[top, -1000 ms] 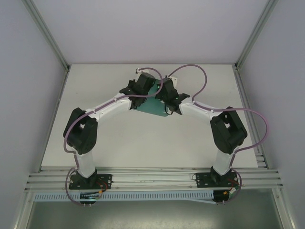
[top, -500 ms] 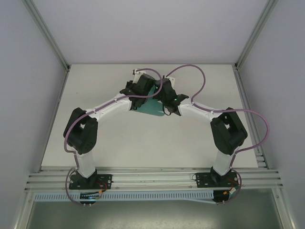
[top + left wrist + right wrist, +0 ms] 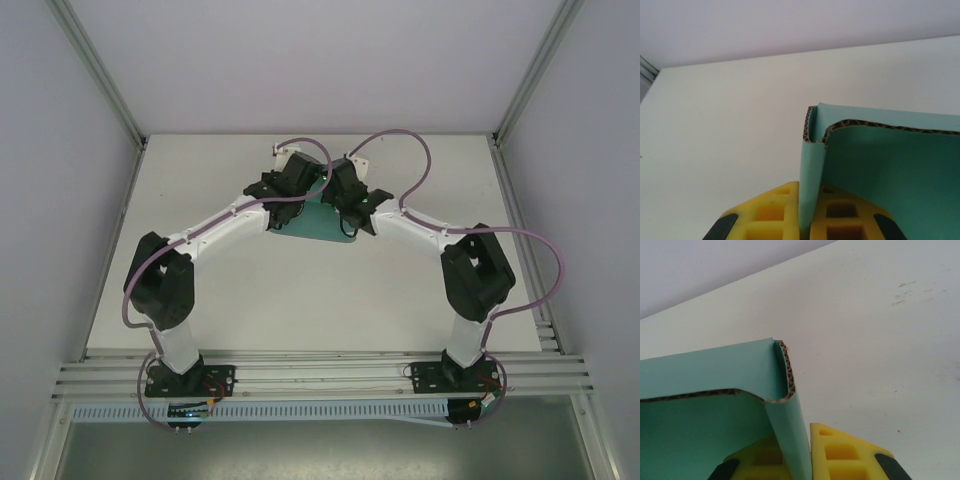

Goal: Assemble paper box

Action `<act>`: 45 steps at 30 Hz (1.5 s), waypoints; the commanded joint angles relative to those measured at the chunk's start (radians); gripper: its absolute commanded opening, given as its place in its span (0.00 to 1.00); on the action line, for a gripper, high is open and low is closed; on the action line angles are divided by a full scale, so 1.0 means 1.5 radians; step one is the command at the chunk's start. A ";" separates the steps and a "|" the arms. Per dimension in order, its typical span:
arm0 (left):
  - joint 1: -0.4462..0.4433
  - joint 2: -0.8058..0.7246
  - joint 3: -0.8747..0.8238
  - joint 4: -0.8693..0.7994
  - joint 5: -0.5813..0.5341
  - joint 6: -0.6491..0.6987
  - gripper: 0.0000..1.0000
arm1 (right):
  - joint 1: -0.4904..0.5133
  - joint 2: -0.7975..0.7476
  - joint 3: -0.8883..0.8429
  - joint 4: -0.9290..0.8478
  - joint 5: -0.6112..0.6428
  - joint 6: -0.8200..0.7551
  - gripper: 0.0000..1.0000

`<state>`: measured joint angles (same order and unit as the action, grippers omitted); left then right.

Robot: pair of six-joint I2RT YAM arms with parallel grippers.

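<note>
Currently my left pincer (image 3: 805, 220) and right pincer (image 3: 798, 462) clamp end walls of the paper box (image 3: 890, 175), probably light, crushable card best gripped near creases.

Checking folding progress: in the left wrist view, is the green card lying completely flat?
No, the paper box has a side flap folded upright, pinched between the left hand's yellow fingers.

White table (image 3: 300, 300) (faint scuffs), grey enclosure walls (image 3: 50, 250), aluminium rail (image 3: 320, 375) along the near edge.
</note>
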<state>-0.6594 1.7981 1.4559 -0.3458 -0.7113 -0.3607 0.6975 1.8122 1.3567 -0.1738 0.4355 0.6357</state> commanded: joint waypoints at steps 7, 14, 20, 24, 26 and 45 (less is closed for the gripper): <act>0.044 -0.018 -0.020 0.035 0.004 0.102 0.00 | -0.067 -0.073 -0.161 0.243 -0.082 -0.036 0.13; 0.039 -0.026 -0.039 0.083 0.212 0.146 0.00 | -0.076 -0.105 -0.183 0.404 -0.350 -0.043 0.67; 0.038 -0.036 -0.060 0.089 0.213 0.161 0.00 | -0.077 -0.141 -0.213 0.411 -0.384 -0.039 0.99; 0.038 -0.055 -0.100 0.136 0.255 0.224 0.00 | -0.081 -0.201 -0.254 0.369 -0.345 -0.067 0.99; 0.038 -0.070 -0.123 0.161 0.274 0.270 0.00 | -0.086 -0.252 -0.289 0.341 -0.302 -0.080 0.99; 0.033 0.132 0.072 -0.259 0.591 0.624 0.00 | -0.240 -0.544 -0.499 0.095 -0.150 -0.056 0.99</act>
<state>-0.6022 1.9507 1.5162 -0.5709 0.1280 0.4866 0.3550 1.0122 0.6155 0.0147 0.2016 0.5335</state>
